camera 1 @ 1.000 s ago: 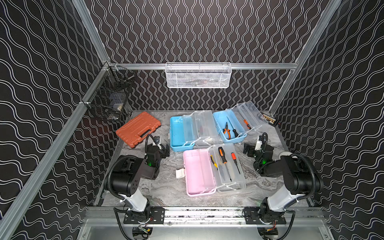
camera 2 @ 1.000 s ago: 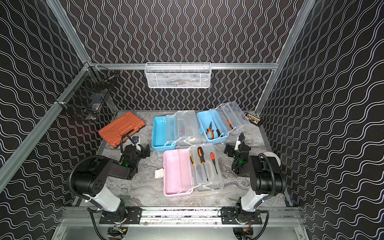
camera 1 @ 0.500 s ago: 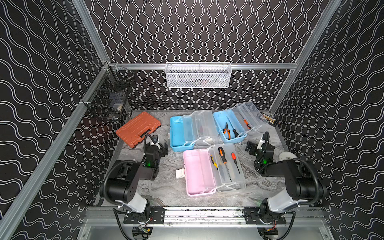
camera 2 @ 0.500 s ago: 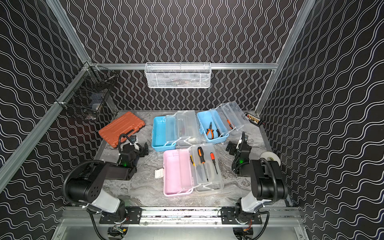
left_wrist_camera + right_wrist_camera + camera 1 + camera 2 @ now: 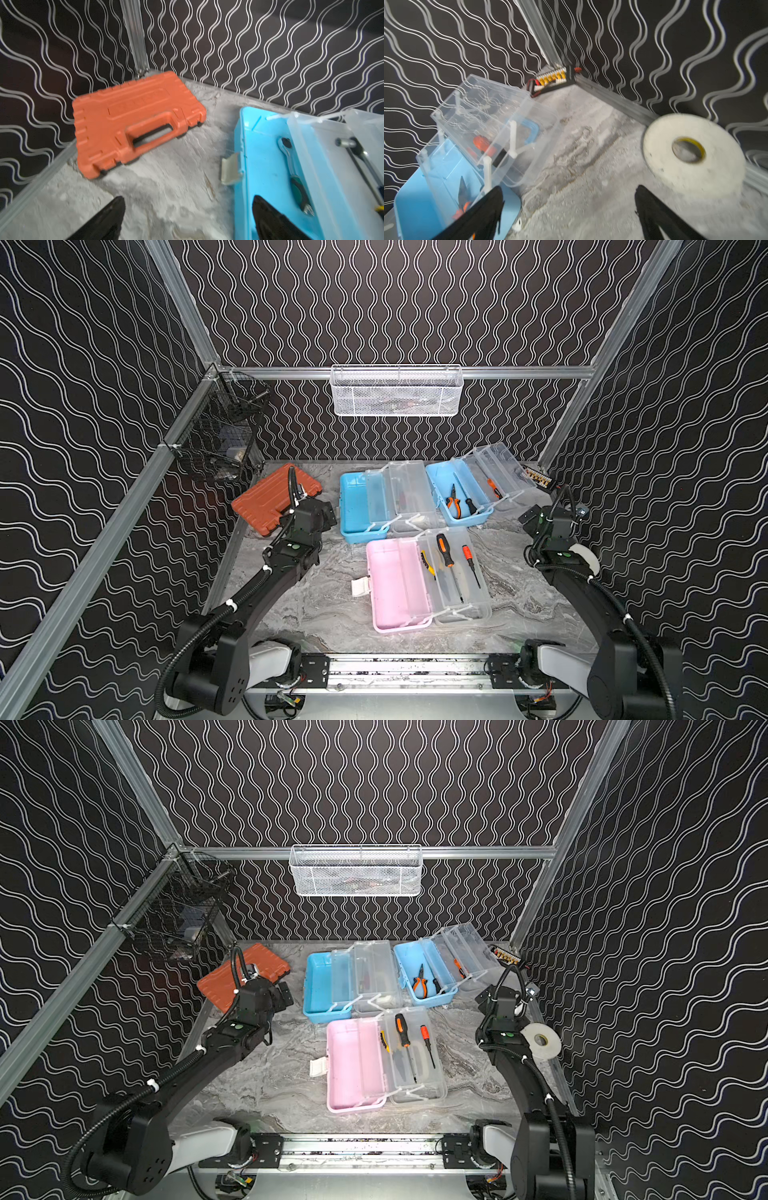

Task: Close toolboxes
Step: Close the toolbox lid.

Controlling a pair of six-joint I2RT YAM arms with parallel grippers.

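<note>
Three toolboxes lie open on the marble table, clear lids and trays folded out to the right. The pink toolbox is nearest, with screwdrivers in its tray. Behind it sit a light-blue toolbox and, further right, another light-blue toolbox holding pliers. My left gripper hangs open just left of the middle blue box. My right gripper is open beside the right blue box's lid, holding nothing.
A closed orange case lies at the back left beside the left gripper. A white tape roll sits by the right wall. A connector board lies in the back right corner. Wire baskets hang on the walls.
Both arms have raised their grippers higher above the table. Both grippers stayed open; the toolboxes have not moved.
</note>
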